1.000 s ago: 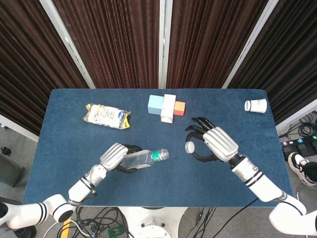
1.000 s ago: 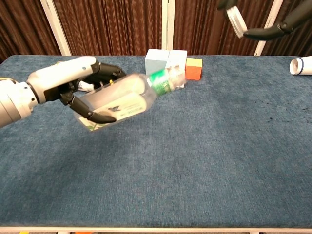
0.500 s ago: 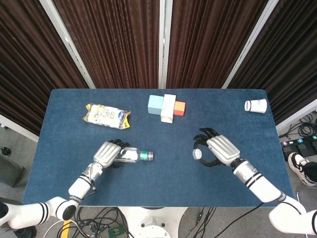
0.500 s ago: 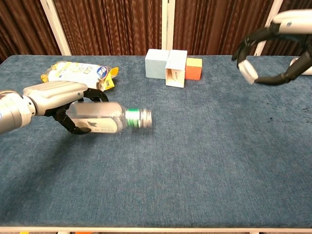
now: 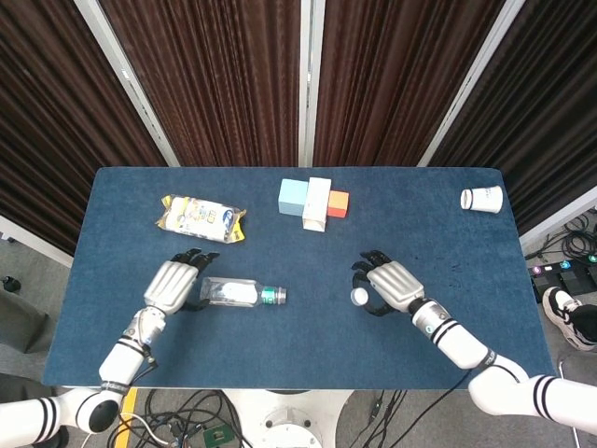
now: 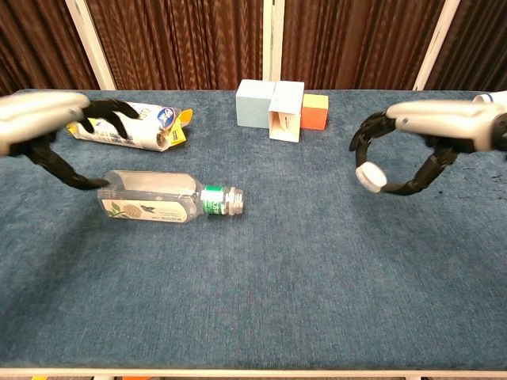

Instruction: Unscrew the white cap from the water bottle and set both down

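Note:
The clear water bottle (image 5: 235,293) (image 6: 154,199) lies on its side on the blue table (image 5: 308,345), its uncapped, green-banded neck (image 6: 219,199) pointing right. My left hand (image 5: 173,283) (image 6: 43,127) hovers just left of the bottle's base with its fingers spread; one fingertip (image 6: 97,182) is close to the base, and I cannot tell if it touches. My right hand (image 5: 389,284) (image 6: 424,134) is low over the table right of centre. It pinches the white cap (image 5: 358,297) (image 6: 369,176) between thumb and fingers.
A yellow snack bag (image 5: 200,217) (image 6: 131,125) lies behind the left hand. Pale blue, white and orange blocks (image 5: 315,201) (image 6: 277,107) stand at the back centre. A white paper cup (image 5: 481,199) lies on its side at the far right corner.
The left hand lowered the bottle onto the table and let go, drawing back to the left. The right hand came down and slightly left with the cap.

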You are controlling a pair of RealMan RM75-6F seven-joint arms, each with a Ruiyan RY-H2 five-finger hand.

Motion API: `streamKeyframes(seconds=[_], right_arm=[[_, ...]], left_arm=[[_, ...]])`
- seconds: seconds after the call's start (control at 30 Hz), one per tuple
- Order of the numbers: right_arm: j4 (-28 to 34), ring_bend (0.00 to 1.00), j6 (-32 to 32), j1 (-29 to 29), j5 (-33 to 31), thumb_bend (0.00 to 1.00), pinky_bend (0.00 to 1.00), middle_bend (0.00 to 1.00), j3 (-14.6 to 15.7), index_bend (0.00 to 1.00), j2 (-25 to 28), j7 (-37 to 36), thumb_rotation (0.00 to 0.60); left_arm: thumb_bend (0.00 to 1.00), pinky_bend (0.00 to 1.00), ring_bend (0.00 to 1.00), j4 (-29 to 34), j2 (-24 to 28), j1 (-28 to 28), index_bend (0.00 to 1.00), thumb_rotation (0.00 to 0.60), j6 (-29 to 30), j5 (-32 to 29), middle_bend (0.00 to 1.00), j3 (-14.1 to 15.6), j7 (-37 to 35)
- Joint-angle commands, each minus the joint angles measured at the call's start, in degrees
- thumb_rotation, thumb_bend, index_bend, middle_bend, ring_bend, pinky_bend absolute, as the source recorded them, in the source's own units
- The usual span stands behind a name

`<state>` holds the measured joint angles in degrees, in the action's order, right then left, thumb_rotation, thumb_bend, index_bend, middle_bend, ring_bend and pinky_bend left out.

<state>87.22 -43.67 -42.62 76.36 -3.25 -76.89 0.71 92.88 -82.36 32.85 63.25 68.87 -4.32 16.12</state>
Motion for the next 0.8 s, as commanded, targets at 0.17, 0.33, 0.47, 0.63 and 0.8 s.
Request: streamKeyframes(seconds=[0.17, 0.33, 0.47, 0.63, 0.8], right_arm=[[-7.3, 0.0, 2.6, -1.8, -1.3, 0.35, 0.0, 0.12, 0.1, 0.3, -6.6, 1.8, 0.6], [-8.0, 0.0, 3.0, -1.7, -2.2, 0.36, 0.0, 0.11, 0.3, 0.18, -6.8, 2.6, 0.6], [-5.5, 0.0, -1.7, 0.8, -2.2, 0.36, 0.0, 0.1, -0.4, 0.11, -3.3, 1.8, 0.6], [-0.4, 0.0, -13.2, 8.2, -0.9, 0.36, 0.0, 0.1, 0.5, 0.11, 4.1, 0.5, 0.6], [3.9, 0.0, -24.5, 16.6, 3.1, 0.37, 0.0, 0.08, 3.1, 0.11, 10.9, -3.8, 0.6]], left_arm=[[0.2, 0.23, 0.11, 2.4, 4.6, -4.5, 0.13, 0.6, 5.5, 2.9, 0.22, 0.5, -4.2], [0.2, 0.23, 0.11, 3.1, 6.5, -6.5, 0.13, 0.6, 7.0, 3.6, 0.22, 1.1, -5.8], [0.2, 0.23, 0.11, 2.1, 8.2, -8.3, 0.13, 0.6, 7.7, 3.4, 0.22, 1.7, -6.8], [0.2, 0.23, 0.11, -0.2, 11.3, -11.2, 0.15, 0.6, 10.4, 2.6, 0.22, 1.8, -7.6], [0.2, 0.18, 0.11, -2.6, 14.5, -14.7, 0.16, 0.6, 14.2, 4.0, 0.22, 2.6, -8.4]])
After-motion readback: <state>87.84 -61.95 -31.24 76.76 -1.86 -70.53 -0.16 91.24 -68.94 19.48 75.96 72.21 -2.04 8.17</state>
